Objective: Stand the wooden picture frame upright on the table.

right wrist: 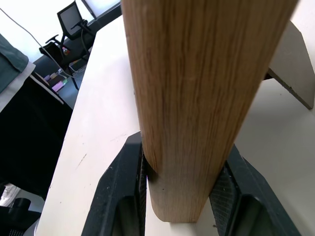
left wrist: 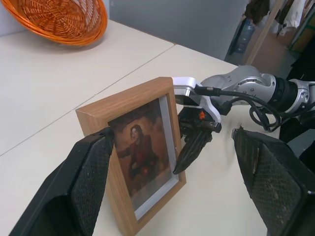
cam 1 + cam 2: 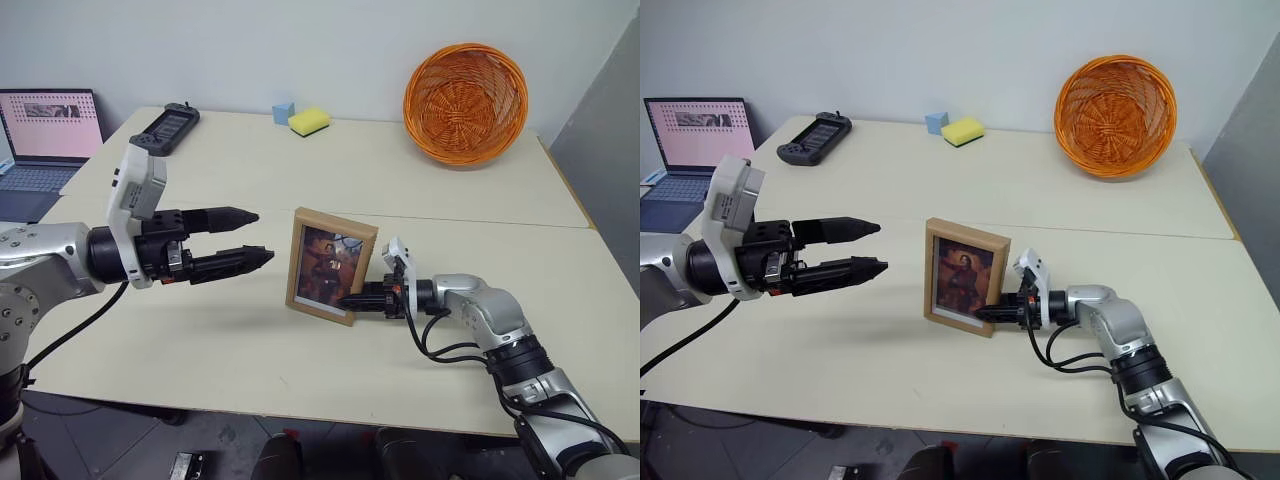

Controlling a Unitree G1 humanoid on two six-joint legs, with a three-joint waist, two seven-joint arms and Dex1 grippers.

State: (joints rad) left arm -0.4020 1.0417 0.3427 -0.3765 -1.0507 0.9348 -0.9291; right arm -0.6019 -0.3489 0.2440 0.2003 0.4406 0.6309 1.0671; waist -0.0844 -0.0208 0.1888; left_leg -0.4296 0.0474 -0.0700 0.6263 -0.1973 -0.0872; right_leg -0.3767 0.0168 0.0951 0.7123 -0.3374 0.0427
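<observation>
The wooden picture frame [image 3: 330, 265] stands upright near the middle of the table [image 3: 200, 340], with its dark portrait facing me. My right gripper [image 3: 348, 300] reaches in low from the right and is shut on the frame's lower right edge. In the right wrist view the wood edge [image 1: 197, 88] sits between both black fingers [image 1: 125, 172], and the fold-out stand [image 1: 290, 64] juts out behind. My left gripper [image 3: 262, 236] hovers open to the left of the frame, a little above the table and apart from it, pointing at the frame.
An orange wicker basket [image 3: 466, 100] leans at the back right. A yellow sponge [image 3: 309, 121] and a small blue block [image 3: 283, 112] lie at the far edge, with a black handheld controller [image 3: 165, 127] at the back left. A laptop [image 3: 45, 135] sits beyond the table's left side.
</observation>
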